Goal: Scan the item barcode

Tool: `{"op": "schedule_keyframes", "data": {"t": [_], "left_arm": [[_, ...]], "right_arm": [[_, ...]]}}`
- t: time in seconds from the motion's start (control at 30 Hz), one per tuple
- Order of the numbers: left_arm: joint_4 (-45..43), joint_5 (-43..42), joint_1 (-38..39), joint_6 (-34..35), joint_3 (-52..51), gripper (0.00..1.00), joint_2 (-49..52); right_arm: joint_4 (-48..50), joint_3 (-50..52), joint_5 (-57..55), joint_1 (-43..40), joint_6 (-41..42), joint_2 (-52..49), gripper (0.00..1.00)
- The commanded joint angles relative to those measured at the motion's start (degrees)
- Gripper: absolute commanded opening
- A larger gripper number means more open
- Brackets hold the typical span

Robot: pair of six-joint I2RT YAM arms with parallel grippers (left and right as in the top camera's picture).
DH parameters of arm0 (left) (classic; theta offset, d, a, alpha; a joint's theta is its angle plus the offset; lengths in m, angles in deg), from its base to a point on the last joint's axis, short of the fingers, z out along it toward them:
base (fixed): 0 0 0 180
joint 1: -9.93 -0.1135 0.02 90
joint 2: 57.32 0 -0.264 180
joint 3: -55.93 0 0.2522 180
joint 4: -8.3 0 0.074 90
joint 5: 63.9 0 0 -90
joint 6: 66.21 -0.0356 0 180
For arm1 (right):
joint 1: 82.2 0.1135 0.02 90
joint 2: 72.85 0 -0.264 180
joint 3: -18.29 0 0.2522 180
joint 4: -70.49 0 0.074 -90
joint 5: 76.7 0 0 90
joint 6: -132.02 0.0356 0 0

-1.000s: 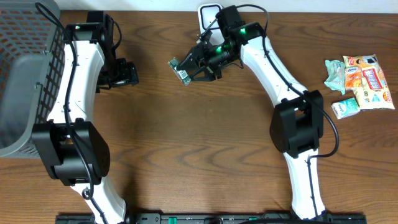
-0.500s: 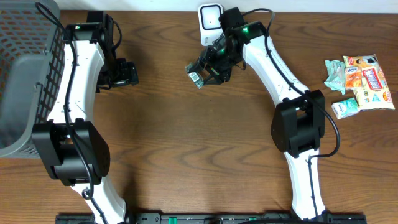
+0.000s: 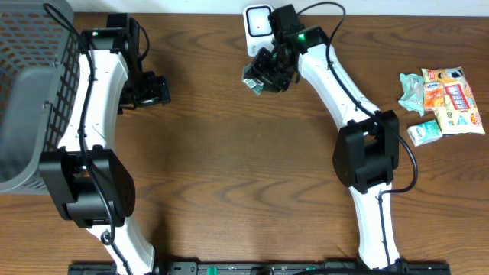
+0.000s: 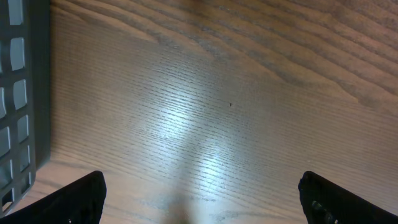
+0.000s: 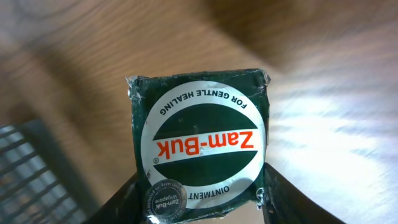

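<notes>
Box of Zam-Buk ointment pinched in right jaws (near scanner), left jaws spread wide

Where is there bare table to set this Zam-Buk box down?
The widest bare stretch of table lies between left arm and right arm. A smaller patch separates right arm from snack packets. Crowded: by the scanner and basket.

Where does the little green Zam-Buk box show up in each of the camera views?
Overhead: box at top centre, just below the white device.
Left wrist: not in it.
Right wrist: box fills the middle, its label upside down.
Shared landmark: the brown wooden table, in all three.
</notes>
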Motion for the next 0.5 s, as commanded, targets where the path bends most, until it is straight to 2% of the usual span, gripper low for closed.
{"op": "schedule_keyframes", "data": {"t": [0.0,0.07,0.13,0.23,0.4,0.47], "left_arm": [[0.2,0.5,-0.1,0.7,-0.6,0.98,0.3],[0.2,0.5,-0.1,0.7,-0.6,0.98,0.3],[0.2,0.5,-0.1,0.7,-0.6,0.98,0.3],[0.2,0.5,-0.1,0.7,-0.6,0.98,0.3],[0.2,0.5,-0.1,0.7,-0.6,0.98,0.3],[0.2,0.5,-0.1,0.7,-0.6,0.98,0.3]], "right_arm": [[-2.2,-0.2,-17.5,1.4,-10.1,-0.1,0.50],[-5.8,0.4,-28.2,3.5,-13.6,-0.1,0.56],[-7.5,1.5,-34.0,5.4,-15.2,-0.1,0.58],[-7.6,3.5,-41.1,7.8,-15.2,-0.1,0.81],[-5.4,3.7,-41.4,8.3,-15.2,-0.1,0.96],[-3.7,3.7,-40.5,8.3,-19.3,-0.1,0.99]]}}
